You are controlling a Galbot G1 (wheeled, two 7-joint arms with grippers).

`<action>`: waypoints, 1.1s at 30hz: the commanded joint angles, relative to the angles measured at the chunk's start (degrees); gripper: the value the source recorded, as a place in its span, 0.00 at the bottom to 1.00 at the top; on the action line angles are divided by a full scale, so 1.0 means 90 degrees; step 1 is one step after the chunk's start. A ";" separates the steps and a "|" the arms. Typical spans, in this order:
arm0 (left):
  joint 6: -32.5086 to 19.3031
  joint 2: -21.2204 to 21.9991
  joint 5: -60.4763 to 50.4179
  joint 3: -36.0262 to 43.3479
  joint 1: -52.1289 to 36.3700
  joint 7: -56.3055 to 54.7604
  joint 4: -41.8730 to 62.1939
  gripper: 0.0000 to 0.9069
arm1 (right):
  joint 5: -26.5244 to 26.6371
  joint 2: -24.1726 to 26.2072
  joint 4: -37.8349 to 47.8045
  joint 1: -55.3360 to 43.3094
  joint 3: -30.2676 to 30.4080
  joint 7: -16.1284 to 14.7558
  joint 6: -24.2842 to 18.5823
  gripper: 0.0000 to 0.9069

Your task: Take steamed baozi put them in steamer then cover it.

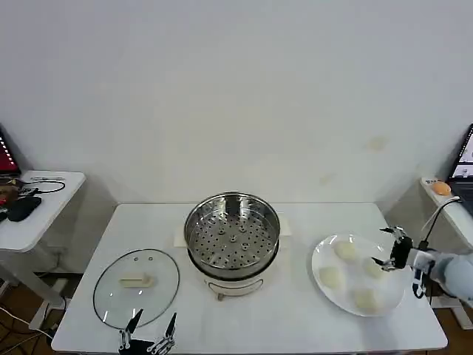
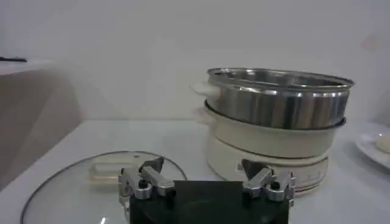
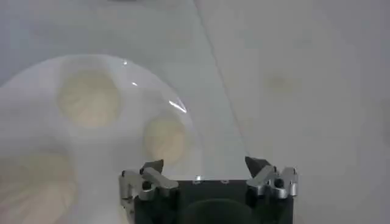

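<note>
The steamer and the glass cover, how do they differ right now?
The steamer is a deep shiny steel basket with a perforated floor; the cover is flat clear glass with a white handle. The steamer stands raised on its white pot base; the cover lies on the table to its left. Both are round, similar in width.

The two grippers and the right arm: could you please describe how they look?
Both the left gripper and right gripper have two silver metal fingers with dark pointed tips on a black body. The right arm is white and grey, with a thin black cable arching above it.

white table (image 1: pixel 295 310), steamer (image 1: pixel 232 231), cover (image 1: pixel 136 286), plate (image 1: pixel 322 255)
</note>
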State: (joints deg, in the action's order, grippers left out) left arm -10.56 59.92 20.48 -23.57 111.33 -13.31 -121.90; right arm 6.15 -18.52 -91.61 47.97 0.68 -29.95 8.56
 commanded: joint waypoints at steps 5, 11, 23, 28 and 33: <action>0.0005 0.0007 0.0009 0.0002 0.0001 0.0005 0.0016 1.00 | 0.0449 0.0105 0.0268 -0.2157 0.2320 -0.0831 0.0281 1.00; 0.0012 0.0030 0.0033 0.0009 -0.0013 0.0005 0.0020 1.00 | 0.0384 -0.0027 0.0534 -0.3536 0.3626 -0.1134 0.0411 1.00; 0.0020 0.0085 0.0099 -0.0055 -0.0008 0.0000 0.0029 1.00 | 0.0422 -0.0634 0.1291 -0.6196 0.6171 -0.1957 0.0243 1.00; 0.0023 0.0143 0.0105 -0.0050 -0.0013 -0.0003 0.0033 1.00 | 0.0461 -0.0948 0.1728 -0.6748 0.6761 -0.2149 0.0200 1.00; 0.0039 0.0163 0.0125 -0.0055 -0.0014 -0.0007 0.0004 1.00 | 0.0389 -0.1270 0.2262 -0.6977 0.7140 -0.2499 -0.0152 1.00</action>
State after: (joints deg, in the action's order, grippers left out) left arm -10.14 61.46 21.69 -24.13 111.21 -13.39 -121.92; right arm 9.26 -28.12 -74.77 -6.97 56.89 -49.77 7.89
